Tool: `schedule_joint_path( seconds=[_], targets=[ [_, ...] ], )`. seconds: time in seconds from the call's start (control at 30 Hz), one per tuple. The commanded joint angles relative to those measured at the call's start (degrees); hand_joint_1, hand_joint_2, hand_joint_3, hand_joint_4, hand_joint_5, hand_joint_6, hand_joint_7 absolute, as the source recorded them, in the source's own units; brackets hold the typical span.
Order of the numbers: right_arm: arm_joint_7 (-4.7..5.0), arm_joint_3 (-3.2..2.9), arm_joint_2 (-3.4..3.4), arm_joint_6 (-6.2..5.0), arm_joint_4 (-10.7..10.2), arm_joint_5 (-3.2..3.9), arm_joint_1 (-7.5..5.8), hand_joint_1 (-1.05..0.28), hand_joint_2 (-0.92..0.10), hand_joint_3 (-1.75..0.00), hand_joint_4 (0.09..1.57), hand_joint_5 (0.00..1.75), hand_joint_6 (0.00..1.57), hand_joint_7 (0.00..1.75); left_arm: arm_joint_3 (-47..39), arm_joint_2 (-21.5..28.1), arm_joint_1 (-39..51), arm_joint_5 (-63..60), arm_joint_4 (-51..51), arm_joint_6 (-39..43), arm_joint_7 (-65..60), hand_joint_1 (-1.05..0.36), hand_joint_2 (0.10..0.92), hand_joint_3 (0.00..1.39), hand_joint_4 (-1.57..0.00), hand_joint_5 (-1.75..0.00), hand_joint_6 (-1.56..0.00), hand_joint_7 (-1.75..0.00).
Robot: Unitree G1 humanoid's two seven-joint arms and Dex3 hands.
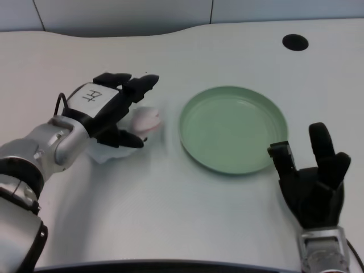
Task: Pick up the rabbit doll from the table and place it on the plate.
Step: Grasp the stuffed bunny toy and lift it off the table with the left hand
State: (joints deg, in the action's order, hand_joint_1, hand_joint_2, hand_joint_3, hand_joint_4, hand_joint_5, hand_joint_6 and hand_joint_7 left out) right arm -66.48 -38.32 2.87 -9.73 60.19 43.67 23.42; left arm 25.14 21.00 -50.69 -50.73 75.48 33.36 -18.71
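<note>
Head view, one frame. The white table (170, 216) fills the field. A pale green plate (233, 128) sits slightly right of centre, round, shallow, nothing on it. A black round hole (295, 41) lies in the tabletop toward 1 o'clock from the plate, well apart from it.

The left hand (114, 108) enters from 8 o'clock on a silver forearm (40, 153) and sits at 9 o'clock from the plate, just beside its rim but apart from it. A white label with a dark mark shows on the back of the hand. The fingers (139, 85) reach forward toward 2 o'clock over the top of the rabbit doll (145, 120), and a lower digit lies under and in front of it, at about 6 o'clock of the doll. The doll shows as a white-and-pink soft mass, blurred, between these digits, on the plate-facing side of the palm. More white material shows beneath the hand at 7 o'clock, against the table. The hand is open around the doll, not yet closed on it. Whether the doll is lifted off the table or rests on it cannot be told. The doll is between the palm and the plate's 9 o'clock rim, not on the plate.

The right hand (313, 176) rests at 5 o'clock of the plate, fingers upward, just beside the rim.
</note>
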Motion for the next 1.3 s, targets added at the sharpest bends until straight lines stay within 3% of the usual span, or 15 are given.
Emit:
schedule_joint_path(
  seconds=[0.03, 0.13, 0.33, 0.43, 0.5, 0.67, 0.73, 0.8, 0.87, 0.93, 0.97, 1.0, 1.1, 1.2, 1.3],
  targets=[
    [-0.35, -0.3, 0.98, 0.51, 1.47, 0.33, -3.64, -0.65, -0.92, -0.31, 0.69, 1.07, 1.05, 0.0, 1.55, -0.73, 0.93, 1.18, 0.85, -2.59, 1.02, -1.05, 0.917, 0.06, -0.12, -0.04, 0.0, 0.0],
    [-0.18, -0.2, 1.06, 0.33, 1.2, 0.26, -3.83, -0.65, -0.92, -0.32, 0.7, 1.07, 1.05, 0.0, 3.1, -0.86, 0.95, 1.08, 0.97, -4.01, 0.54, -1.05, 0.921, 0.06, -0.18, -0.07, -0.02, -0.01],
    [-0.18, -0.43, 1.22, 1.22, 0.88, 0.83, -4.12, -0.64, -0.92, -0.32, 0.71, 1.05, 1.06, 0.01, 8.03, -0.55, 0.45, -0.97, 1.55, -7.15, -0.33, -1.05, 0.921, 0.14, -0.25, -0.09, -0.03, -0.01],
    [-0.69, -0.34, 1.17, 1.19, 0.8, 0.85, -4.29, -0.65, -0.92, -0.32, 0.71, 1.05, 1.06, 0.01, 11.29, -0.37, 0.11, -2.97, 2.06, -9.33, -0.07, -1.05, 0.921, 0.13, -0.28, -0.09, -0.04, -0.01],
    [-1.29, -0.36, 1.11, 1.15, 0.97, 0.94, -4.32, -0.65, -0.92, -0.32, 0.71, 1.04, 1.04, 0.0, 14.07, -0.14, -0.07, -4.97, 2.48, -10.99, -0.04, -0.98, 0.918, 0.05, -0.51, -0.14, -0.25, -0.03],
    [-1.46, -0.37, 1.23, 1.24, 0.77, 1.0, -4.59, -0.66, -0.92, -0.32, 0.72, 1.02, 1.03, 0.0, 19.64, 0.2, -0.62, -8.85, 3.14, -14.39, -0.97, -0.96, 0.921, 0.02, -0.68, -0.18, -0.49, -0.05],
    [-1.37, -0.43, 1.4, 1.35, 0.44, 1.15, -4.7, -0.66, -0.92, -0.32, 0.73, 1.02, 1.04, 0.0, 20.22, 0.31, -0.66, -8.74, 3.34, -14.79, -0.74, -0.86, 0.908, 0.01, -0.78, -0.34, -0.73, -0.07],
    [-1.41, -0.47, 1.49, 1.0, 0.28, 1.12, -4.84, -0.67, -0.92, -0.32, 0.73, 1.01, 1.03, 0.0, 20.44, 0.4, -0.62, -8.42, 3.48, -14.96, -0.92, -0.75, 0.914, 0.0, -0.83, -0.53, -0.84, -0.05],
    [-1.43, -0.49, 1.5, 0.98, 0.09, 1.17, -5.0, -0.67, -0.92, -0.32, 0.73, 1.01, 1.03, 0.0, 20.63, 0.38, -0.66, -8.23, 3.55, -14.87, -1.2, -0.68, 0.919, 0.0, -0.9, -0.57, -0.89, -0.04],
    [-1.04, -0.54, 1.61, 1.25, -0.35, 1.3, -5.26, -0.67, -0.92, -0.32, 0.72, 1.01, 1.03, 0.0, 20.52, 0.24, -0.72, -7.95, 3.54, -14.69, -2.15, -0.58, 0.921, 0.12, -0.87, -1.16, -1.12, -0.15],
    [-0.91, -0.55, 1.63, 1.39, -0.54, 1.36, -5.35, -0.67, -0.92, -0.32, 0.72, 1.01, 1.03, 0.0, 20.33, 0.15, -0.78, -7.68, 3.54, -14.61, -2.38, -0.55, 0.921, 0.19, -0.82, -1.41, -1.04, -0.48],
    [-1.03, -0.49, 1.61, 1.24, -0.63, 1.3, -5.4, -0.67, -0.92, -0.32, 0.72, 1.0, 1.03, 0.0, 19.99, 0.05, -0.93, -7.24, 3.46, -14.42, -2.66, -0.52, 0.921, 0.25, -0.78, -1.59, -0.85, -0.91],
    [-1.2, -0.3, 1.41, 1.02, -0.64, 1.29, -5.39, -0.67, -0.92, -0.34, 0.72, 1.0, 1.02, 0.0, 19.06, -0.38, -1.85, -5.79, 3.04, -13.76, -3.0, -0.47, 0.921, 0.34, -0.72, -1.73, -0.58, -1.49],
    [-1.14, -0.23, 1.13, 1.34, -0.43, 1.34, -5.17, -0.66, -0.92, -0.34, 0.72, 1.0, 1.02, 0.0, 17.31, -0.87, -3.28, -3.57, 2.14, -10.88, -4.71, -0.45, 0.921, 0.38, -0.69, -1.74, -0.48, -1.67],
    [-0.8, -0.17, 0.88, 1.66, -0.07, 1.31, -4.81, -0.66, -0.92, -0.31, 0.73, 1.0, 1.03, 0.01, 14.74, -1.4, -4.95, -0.71, 0.9, -5.75, -7.65, -0.47, 0.921, 0.41, -0.69, -1.75, -0.45, -1.73]
  ],
)
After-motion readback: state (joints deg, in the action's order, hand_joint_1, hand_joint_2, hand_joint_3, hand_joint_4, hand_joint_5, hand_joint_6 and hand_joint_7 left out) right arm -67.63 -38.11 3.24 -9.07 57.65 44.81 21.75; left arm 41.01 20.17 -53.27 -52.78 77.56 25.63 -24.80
